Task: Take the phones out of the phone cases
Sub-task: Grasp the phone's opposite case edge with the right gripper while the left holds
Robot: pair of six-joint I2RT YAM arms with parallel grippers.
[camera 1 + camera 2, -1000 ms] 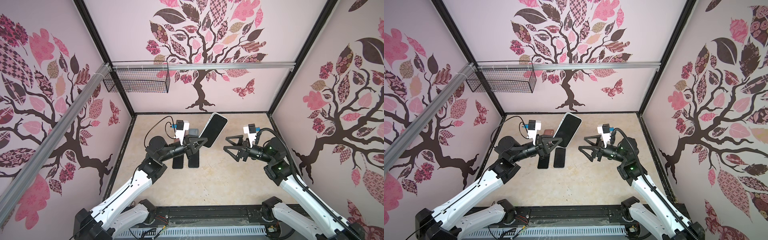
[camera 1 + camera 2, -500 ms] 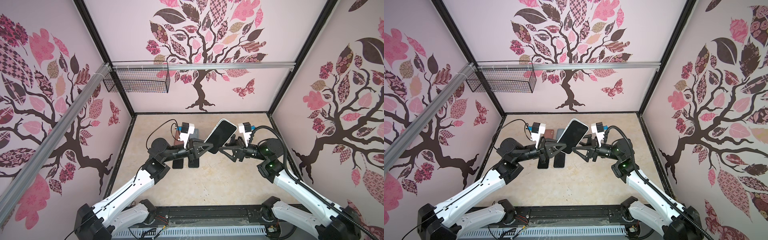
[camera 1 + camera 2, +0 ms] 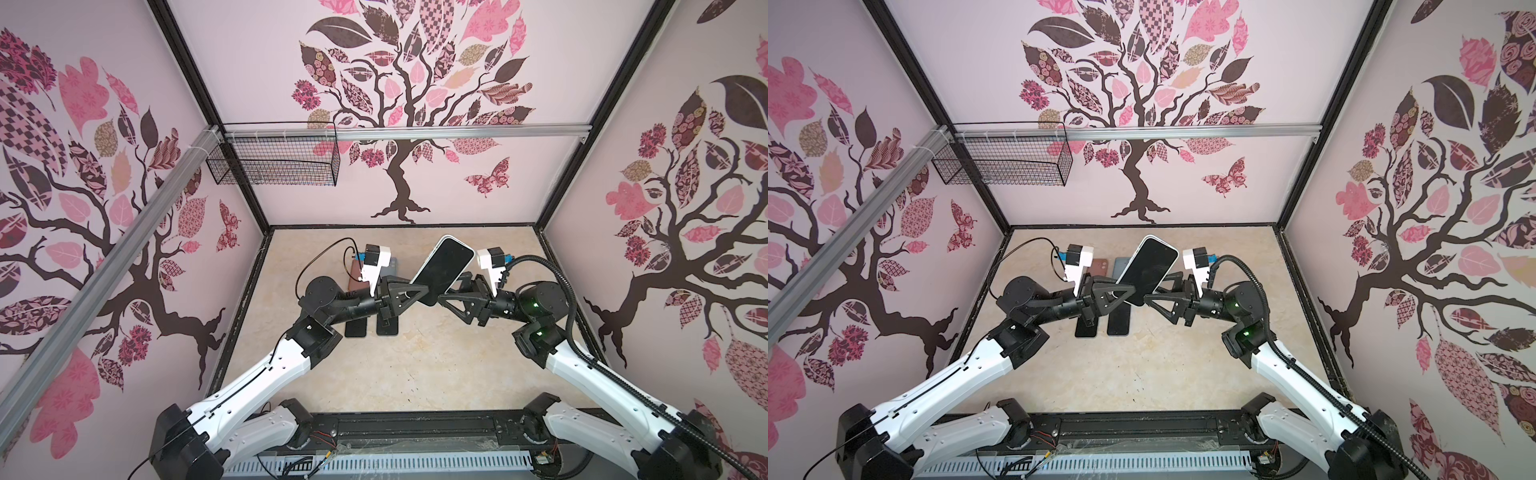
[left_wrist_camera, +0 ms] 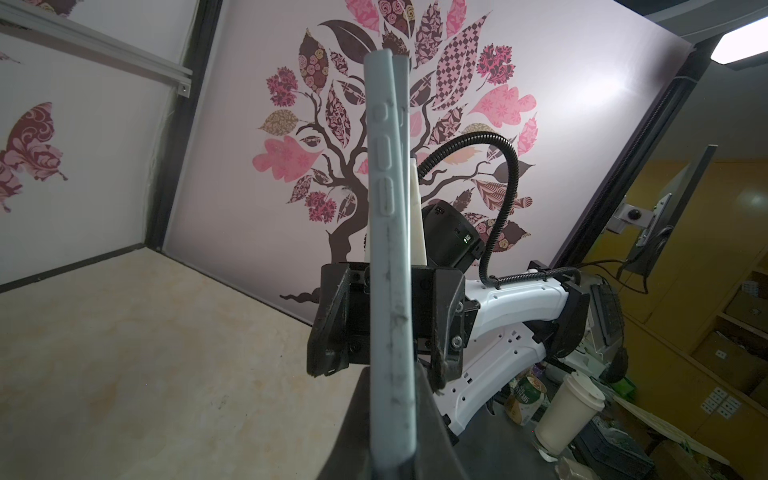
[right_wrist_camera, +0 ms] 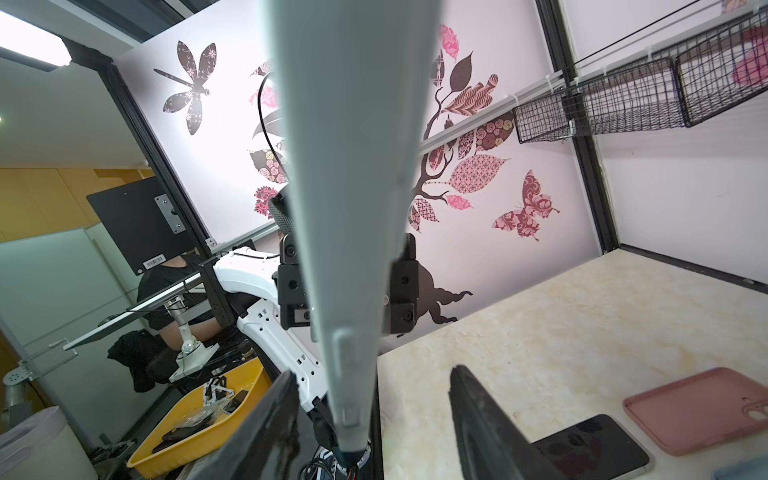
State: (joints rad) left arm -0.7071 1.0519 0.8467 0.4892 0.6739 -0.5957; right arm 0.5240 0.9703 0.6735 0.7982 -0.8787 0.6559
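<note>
While the left gripper (image 3: pixel 419 291) clamps the phone (image 3: pixel 444 266) across its faces and holds it tilted in the air, well above the table (image 3: pixel 415 374), the phone case (image 4: pixel 388 291) is on it along the whole visible edge. No separation has begun.

Right gripper (image 3: pixel 445 297): it faces the left one from the opposite side with its jaws parted and straddling the phone. The right wrist view shows a clear gap on each side of the pale edge, so it grips nothing.

Risks from here, as judged:
- If the right jaws close flat across screen and back, as the left ones do, both grips pin phone and case together. Pulling would then only drag the whole thing out of one hold.
- An off-centre closure pushes the phone sideways and could twist it in the left clamp. The glossy screen probably gives the pads little bite.
- A slip means a drop onto the bare table, the spare phones (image 3: pixel 356 328) lying off to the left.
- The two grippers sit very near each other, so their fingers could collide as the right one closes.
- If a case corner pops free suddenly, the phone may jump out.
</note>
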